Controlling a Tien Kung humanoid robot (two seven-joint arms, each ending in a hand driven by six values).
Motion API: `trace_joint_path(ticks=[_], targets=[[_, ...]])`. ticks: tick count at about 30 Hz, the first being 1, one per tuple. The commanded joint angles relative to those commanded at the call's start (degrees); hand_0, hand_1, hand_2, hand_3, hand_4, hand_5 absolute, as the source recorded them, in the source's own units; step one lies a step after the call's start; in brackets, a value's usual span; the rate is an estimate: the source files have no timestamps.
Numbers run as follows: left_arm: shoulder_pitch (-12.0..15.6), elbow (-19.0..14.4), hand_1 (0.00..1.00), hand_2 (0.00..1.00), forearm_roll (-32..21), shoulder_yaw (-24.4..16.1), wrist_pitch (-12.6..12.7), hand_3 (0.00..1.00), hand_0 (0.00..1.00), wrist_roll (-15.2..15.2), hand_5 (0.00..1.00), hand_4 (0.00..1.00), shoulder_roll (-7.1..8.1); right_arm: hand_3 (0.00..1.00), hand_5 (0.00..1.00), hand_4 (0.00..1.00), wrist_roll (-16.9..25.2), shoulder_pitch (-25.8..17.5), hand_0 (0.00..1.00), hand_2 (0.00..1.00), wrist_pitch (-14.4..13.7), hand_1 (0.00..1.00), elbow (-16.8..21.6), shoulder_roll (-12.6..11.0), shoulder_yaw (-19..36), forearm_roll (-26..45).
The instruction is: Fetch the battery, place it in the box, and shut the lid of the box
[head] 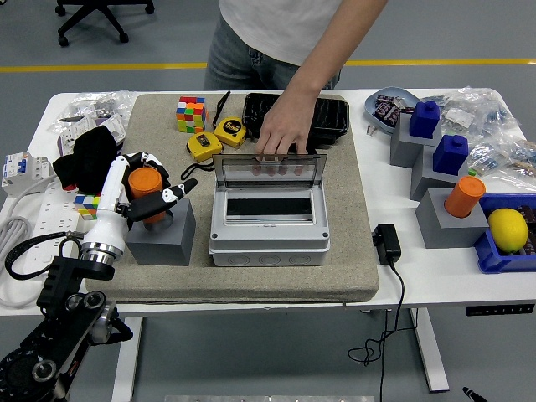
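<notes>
1. Grey workshop floor with a yellow line behind, and up front a white worktop [435, 276] with a big beige felt mat [251, 280] covering its middle, presumably so parts don't slide or scratch.
2. On the mat sits a grey plastic junction box [268, 239], its clear hinged lid [270, 172] standing upright. A person's hand [280, 134] reaches from the far side, fingers on the lid's top edge, probably propping it so the opening stays clear.
3. Left of the box there's a grey block stand [161, 239], which looks like the holder for the battery.
4. The left robot hand [146, 188], white and black, comes in from the lower left with its forearm angled up and its fingers wrapped around the orange cylindrical battery [144, 186], which is being lifted up out of the stand. Looks like the fetch step is underway, nothing in the box yet.
5. No right arm visible.
</notes>
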Motion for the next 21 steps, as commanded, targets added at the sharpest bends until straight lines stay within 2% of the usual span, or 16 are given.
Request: trace_joint_path(ticks=[3,8,17,21], targets=[[-0.46,-2.73,0.002,0.002,6.04,3.04,1.53,0.002,0.045,0.61,0.161,0.998,1.19,0.523,0.744,0.908,0.03,0.06,0.544,0.583,-0.01,0.557,0.0,0.0,-0.04,0.11],[-2.04,-5.26,0.002,0.002,13.05,6.78,3.49,0.002,0.045,1.25,0.181,0.998,1.91,0.522,0.743,0.908,0.06,0.16,0.544,0.584,0.0,0.557,0.0,-0.03,-0.12,0.18],[-5.84,-5.27,0.002,0.002,20.2,14.52,4.9,0.002,0.045,2.62,0.217,0.998,2.38,0.523,0.744,0.908,0.06,0.1,0.544,0.583,0.0,0.556,0.0,-0.12,-0.08,0.07],[-7.71,-4.04,0.002,0.002,21.17,18.11,5.27,0.002,0.045,2.83,0.216,0.998,2.16,0.522,0.743,0.908,0.11,0.13,0.543,0.584,0.05,0.558,0.0,-0.04,-0.33,0.19]])
